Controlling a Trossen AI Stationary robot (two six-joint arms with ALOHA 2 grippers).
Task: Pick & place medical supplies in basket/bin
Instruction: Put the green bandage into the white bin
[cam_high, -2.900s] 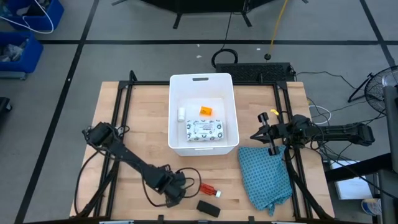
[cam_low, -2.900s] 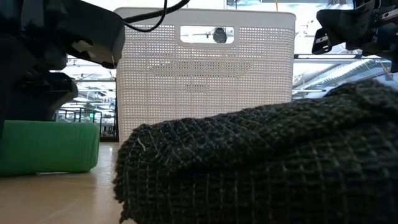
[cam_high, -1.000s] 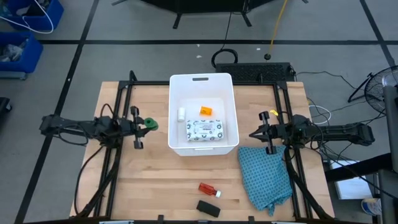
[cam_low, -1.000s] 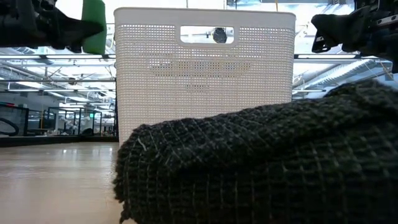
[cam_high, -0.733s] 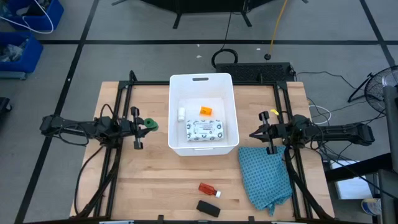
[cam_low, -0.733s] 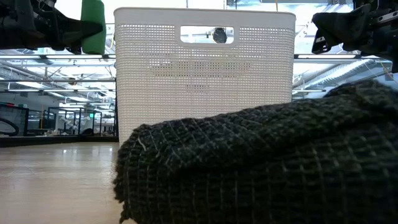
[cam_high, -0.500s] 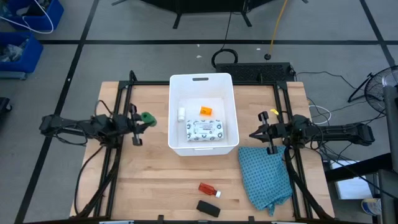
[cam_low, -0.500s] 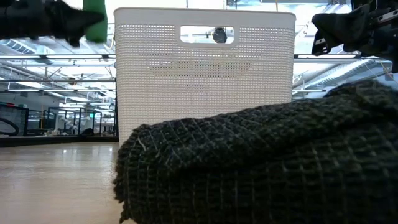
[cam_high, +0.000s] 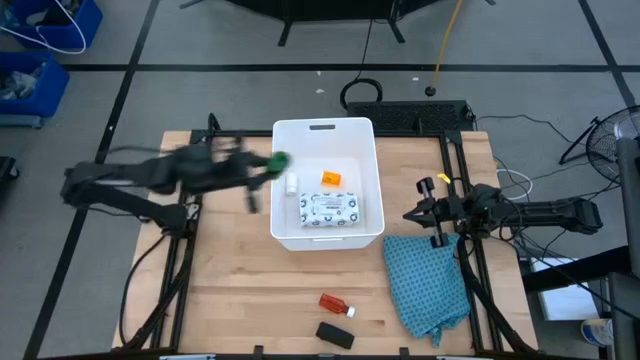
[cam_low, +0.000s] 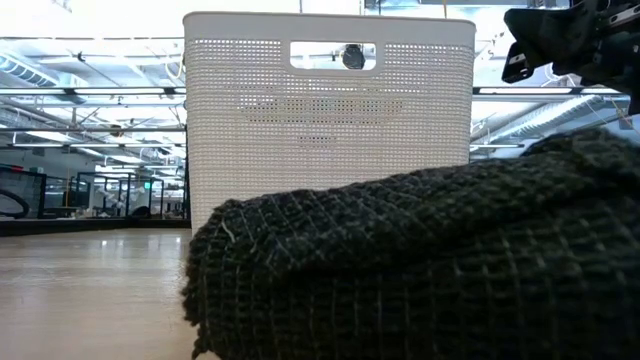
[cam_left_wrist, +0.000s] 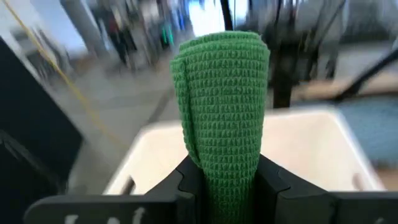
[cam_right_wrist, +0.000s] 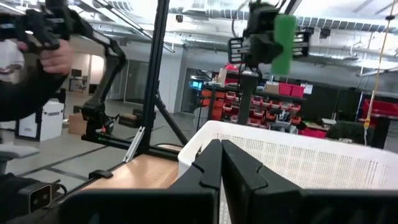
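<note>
clamped in my left pincer (cam_high: 272, 163) is the green knit roll (cam_high: 279, 160), standing up between my two dark fingers (cam_left_wrist: 186, 180) in the left wrist view. from above, pincer and roll hang right at the left rim of the white perforated basket (cam_high: 323, 127). inside the basket lie a white printed packet (cam_high: 329, 208), an orange vial (cam_high: 331, 178) and a small white cylinder (cam_high: 291, 183). on the table near its front edge, apart from the basket, lie a red tube with a white cap (cam_high: 336, 303) and a black oblong (cam_high: 335, 334). my right pincer (cam_high: 432, 217) waits to the right of the basket, fingers pressed together on nothing, just above the teal checked cloth (cam_high: 427, 283).
</note>
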